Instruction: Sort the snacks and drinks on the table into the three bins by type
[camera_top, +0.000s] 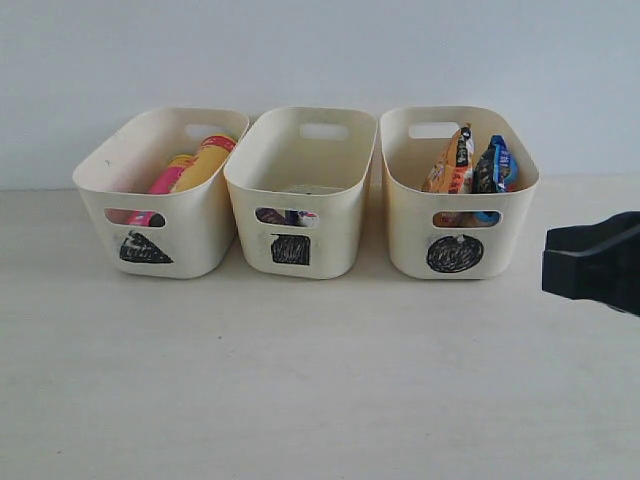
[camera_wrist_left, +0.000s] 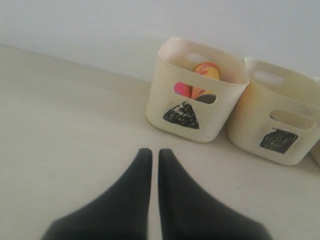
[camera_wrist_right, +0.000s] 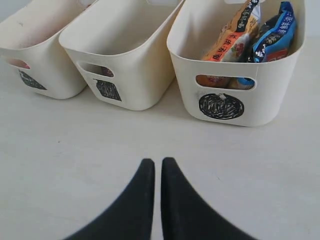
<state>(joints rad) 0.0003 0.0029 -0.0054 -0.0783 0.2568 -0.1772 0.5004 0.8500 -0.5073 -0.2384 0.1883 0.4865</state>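
Cream bins (camera_top: 340, 215) along the table's (camera_top: 300, 380) far edge keep tubes (camera_top: 205, 160), cartons (camera_top: 285, 216) and bags (camera_top: 452, 165) apart by type, so left gripper (camera_wrist_left: 155, 152) and right gripper (camera_wrist_right: 158, 162) hang empty, jaws pressed together.

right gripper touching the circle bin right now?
Apart. In the right wrist view the right gripper sits short of the circle bin, with bare table plainly between them.

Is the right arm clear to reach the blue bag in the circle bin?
Probably yes: nothing stands on the table between the right tool and the circle bin, and the blue bag pokes above its rim.
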